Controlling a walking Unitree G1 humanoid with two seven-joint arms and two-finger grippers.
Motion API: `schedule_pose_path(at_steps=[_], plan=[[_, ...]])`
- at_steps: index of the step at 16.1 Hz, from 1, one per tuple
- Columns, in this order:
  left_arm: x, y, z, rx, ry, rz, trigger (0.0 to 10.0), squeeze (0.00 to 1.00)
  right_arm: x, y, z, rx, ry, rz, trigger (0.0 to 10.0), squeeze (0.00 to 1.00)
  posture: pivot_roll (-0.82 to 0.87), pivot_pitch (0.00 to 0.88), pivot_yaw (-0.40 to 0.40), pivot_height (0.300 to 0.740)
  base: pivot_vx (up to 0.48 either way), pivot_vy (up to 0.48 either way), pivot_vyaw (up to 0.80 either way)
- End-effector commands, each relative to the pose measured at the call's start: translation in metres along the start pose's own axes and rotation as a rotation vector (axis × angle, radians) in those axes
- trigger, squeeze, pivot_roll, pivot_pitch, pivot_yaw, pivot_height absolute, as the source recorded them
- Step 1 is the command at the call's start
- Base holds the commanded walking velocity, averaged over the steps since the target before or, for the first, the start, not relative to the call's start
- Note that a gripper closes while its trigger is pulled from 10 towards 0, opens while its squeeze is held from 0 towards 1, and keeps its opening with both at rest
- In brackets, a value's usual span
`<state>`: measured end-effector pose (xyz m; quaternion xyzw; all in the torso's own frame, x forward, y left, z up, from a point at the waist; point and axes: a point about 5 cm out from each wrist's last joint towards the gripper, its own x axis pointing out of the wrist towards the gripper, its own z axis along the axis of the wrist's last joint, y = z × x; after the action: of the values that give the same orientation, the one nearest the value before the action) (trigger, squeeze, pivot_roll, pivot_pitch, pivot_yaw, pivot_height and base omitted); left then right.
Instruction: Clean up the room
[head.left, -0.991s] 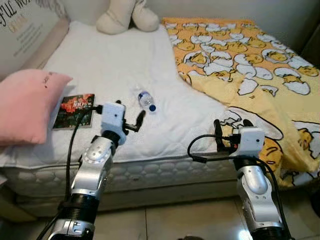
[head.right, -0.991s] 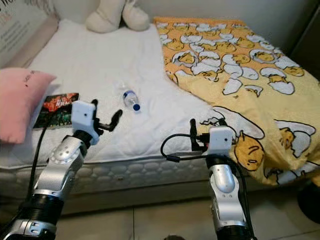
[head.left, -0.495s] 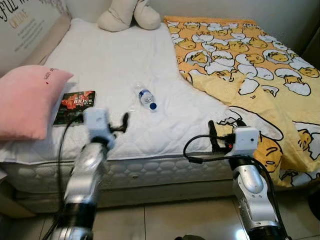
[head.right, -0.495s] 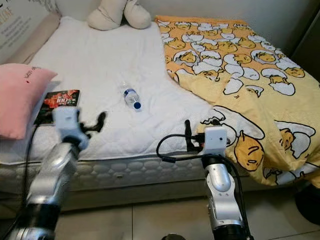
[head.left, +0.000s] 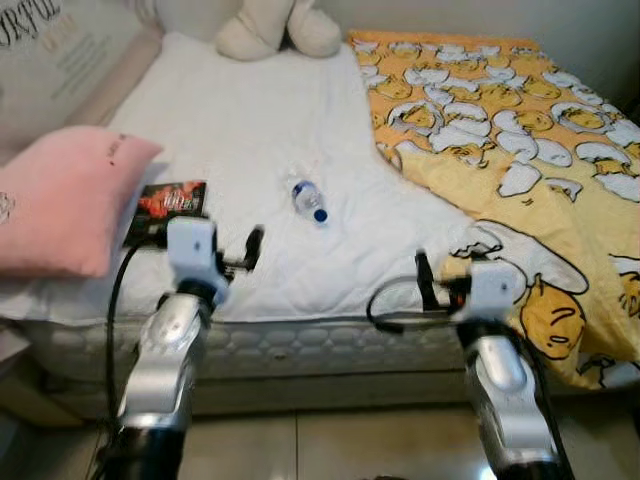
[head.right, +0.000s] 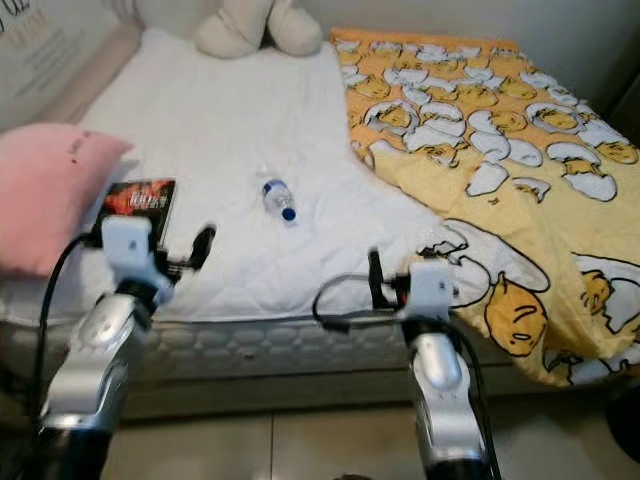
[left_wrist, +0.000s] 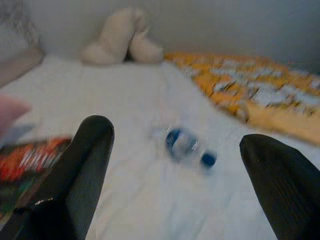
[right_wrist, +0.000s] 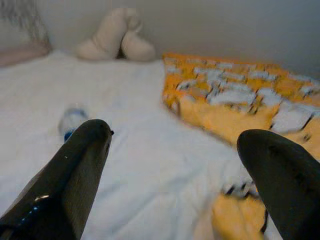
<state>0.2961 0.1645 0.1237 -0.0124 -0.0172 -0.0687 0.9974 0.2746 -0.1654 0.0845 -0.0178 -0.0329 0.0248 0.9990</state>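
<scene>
A small clear water bottle (head.left: 308, 199) with a blue cap lies on its side on the white mattress (head.left: 250, 120). My left gripper (head.left: 246, 256) hovers over the mattress's front edge, short of the bottle and to its left, open and holding nothing. In the left wrist view the bottle (left_wrist: 187, 146) lies ahead between the two spread black fingers (left_wrist: 85, 165). My right gripper (head.left: 432, 284) is open near the front edge, beside the yellow blanket (head.left: 520, 140). A book (head.left: 172, 200) with a red and dark cover lies beside a pink pillow (head.left: 60, 200).
A cream plush toy (head.left: 270, 25) sits at the head of the bed. The yellow egg-print blanket covers the bed's right half and hangs over the front. A headboard panel (head.left: 60, 60) rises at the left. Tiled floor (head.left: 330, 445) lies below the bed.
My left gripper has moved a little, staying at about the same height. The camera has shifted and the picture is blurrier. Bottle, book and pillow lie as before.
</scene>
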Motion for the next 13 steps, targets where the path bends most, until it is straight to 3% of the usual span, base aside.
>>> schedule_pose_path(at_steps=[1, 6, 13], plan=[[0.0013, -0.0037, 0.0034, -0.024, -0.017, -0.009, 10.0, 0.0, -0.0001, -0.0106, 0.0021, -0.002, -0.006, -0.041, 10.0, 0.0, -0.03, 0.0, -0.016, 0.74, 0.48, 0.0, 0.0], [0.0017, 0.0022, -0.0024, -0.045, 0.012, 0.025, 10.0, 0.0, -0.0003, -0.0143, 0.001, -0.007, 0.002, -0.047, 10.0, 0.0, -0.03, 0.0, -0.017, 0.74, 0.48, 0.0, 0.0], [0.0075, -0.0032, -0.0025, -0.037, 0.024, 0.02, 10.0, 0.0, -0.0044, -0.016, 0.0002, -0.004, 0.009, -0.046, 10.0, 0.0, -0.04, 0.0, -0.022, 0.74, 0.48, 0.0, 0.0]])
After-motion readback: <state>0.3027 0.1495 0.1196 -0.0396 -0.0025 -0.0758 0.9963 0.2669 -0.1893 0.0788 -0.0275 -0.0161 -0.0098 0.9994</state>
